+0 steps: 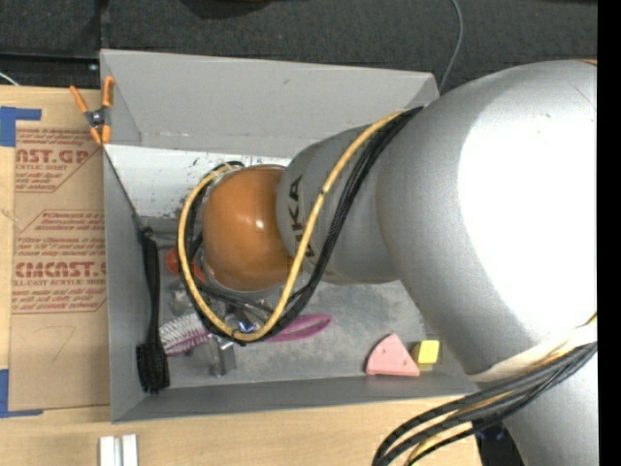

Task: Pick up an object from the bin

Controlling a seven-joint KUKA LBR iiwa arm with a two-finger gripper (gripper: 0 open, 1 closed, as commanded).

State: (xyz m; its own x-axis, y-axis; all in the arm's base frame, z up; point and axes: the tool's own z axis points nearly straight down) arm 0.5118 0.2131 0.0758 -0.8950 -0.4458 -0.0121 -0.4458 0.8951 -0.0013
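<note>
My gripper (221, 355) is low in the front left part of the bin, under the orange wrist cover. Right beside it on the left lies a pink-and-white striped bristly thing (180, 335). A flat purple leaf-shaped piece (297, 327) sticks out to the right from under the gripper. A long black brush (149, 304) lies along the left wall, its bristle head near the front corner. Whether anything is between the gripper's tips is hidden.
A pink wedge (391, 357) and a small yellow cube (427, 353) lie by the front wall on the right. A small red-orange thing (172, 258) peeks out left of the wrist cover. The arm hides the bin's right and back floor.
</note>
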